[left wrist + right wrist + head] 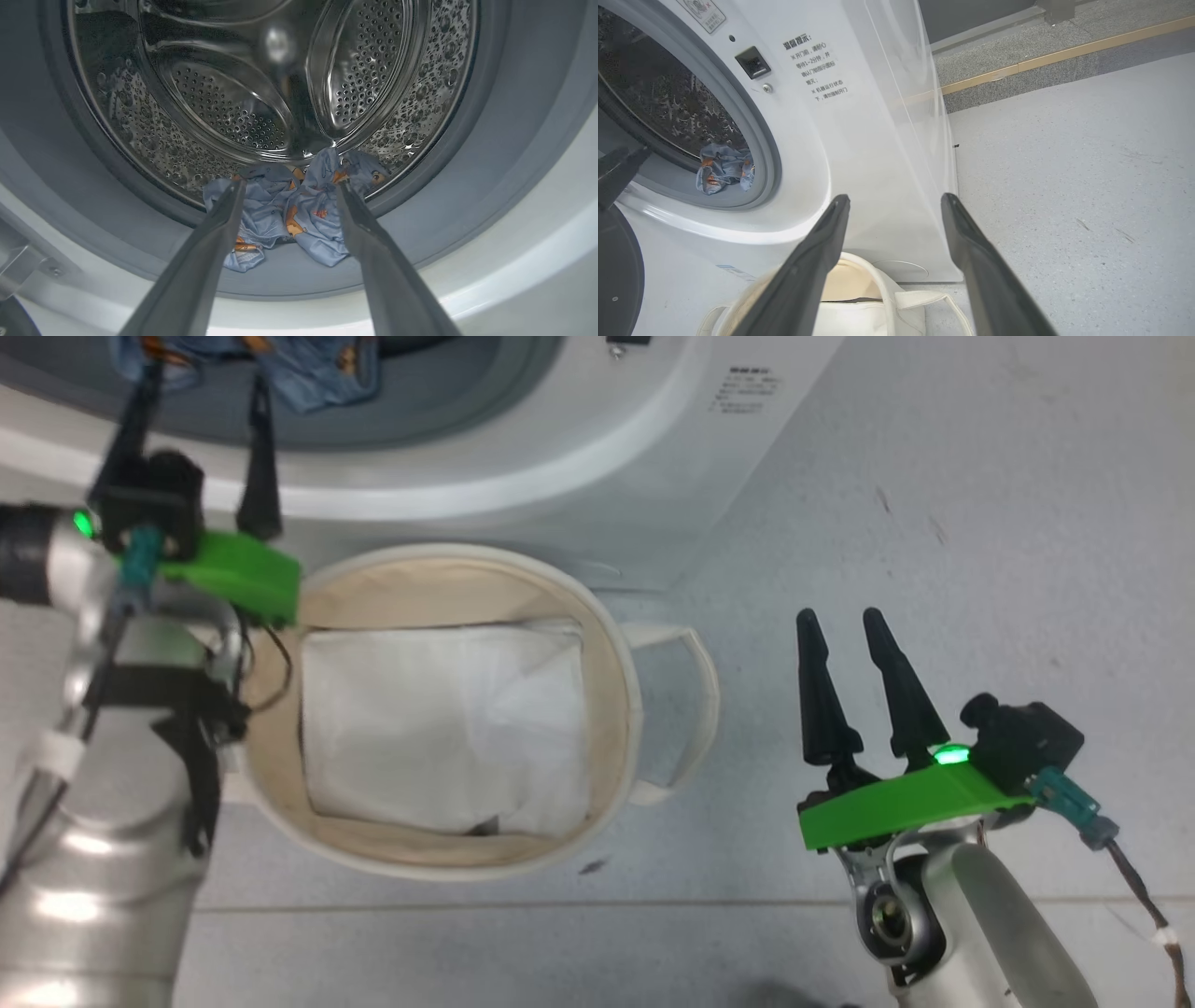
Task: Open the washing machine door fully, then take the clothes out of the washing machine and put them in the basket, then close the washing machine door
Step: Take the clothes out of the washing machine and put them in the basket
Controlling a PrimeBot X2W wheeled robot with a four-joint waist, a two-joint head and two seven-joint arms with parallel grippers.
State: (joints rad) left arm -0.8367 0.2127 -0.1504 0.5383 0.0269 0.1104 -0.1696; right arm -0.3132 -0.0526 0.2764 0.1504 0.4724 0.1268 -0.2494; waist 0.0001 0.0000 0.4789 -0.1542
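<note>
The washing machine (579, 439) stands with its mouth open, and a heap of light blue clothes (303, 219) with orange bears lies at the drum's front lip on the grey gasket (467, 186). My left gripper (292, 184) is open at the mouth, one finger on each side of the heap, which also shows as clothes (317, 373) and clothes (721, 170). The black ring of the washing machine door (616, 270) hangs swung out at the left. The cream basket (611, 644) sits on the floor below the mouth. My right gripper (838, 614) hovers open and empty to the basket's right.
A folded white sheet (448, 728) lies in the basket. Grey speckled floor (980, 523) spreads to the right of the machine. A raised kerb with a yellow strip (1064, 53) runs beyond the machine's side. The steel drum (224, 107) behind the heap holds nothing else I can see.
</note>
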